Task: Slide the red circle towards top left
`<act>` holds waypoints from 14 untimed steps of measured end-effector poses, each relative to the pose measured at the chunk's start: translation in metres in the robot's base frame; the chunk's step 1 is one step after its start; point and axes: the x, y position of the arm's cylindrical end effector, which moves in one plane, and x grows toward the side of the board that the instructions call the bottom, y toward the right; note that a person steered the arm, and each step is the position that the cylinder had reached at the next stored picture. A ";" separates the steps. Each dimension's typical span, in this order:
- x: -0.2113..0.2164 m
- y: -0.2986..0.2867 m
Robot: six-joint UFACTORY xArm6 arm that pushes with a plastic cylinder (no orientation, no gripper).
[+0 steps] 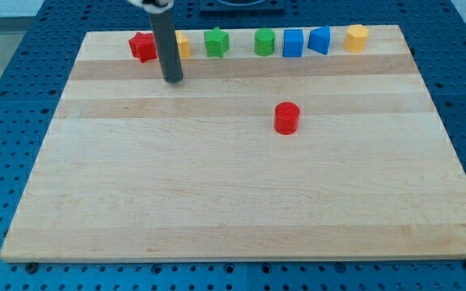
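The red circle (286, 117) stands alone on the wooden board (217, 194), right of centre in the upper half. My tip (172, 79) rests on the board near the view's top left, well to the left of the red circle and not touching it. The tip is just below a red star (142, 46) and a yellow block (183, 44), which the rod partly hides.
A row of blocks runs along the board's top edge: a green star (216, 42), a green cylinder (264, 41), a blue cube (293, 43), a blue wedge (319, 40) and a yellow hexagon block (356, 37). A blue pegboard surrounds the board.
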 end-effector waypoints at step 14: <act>0.077 0.109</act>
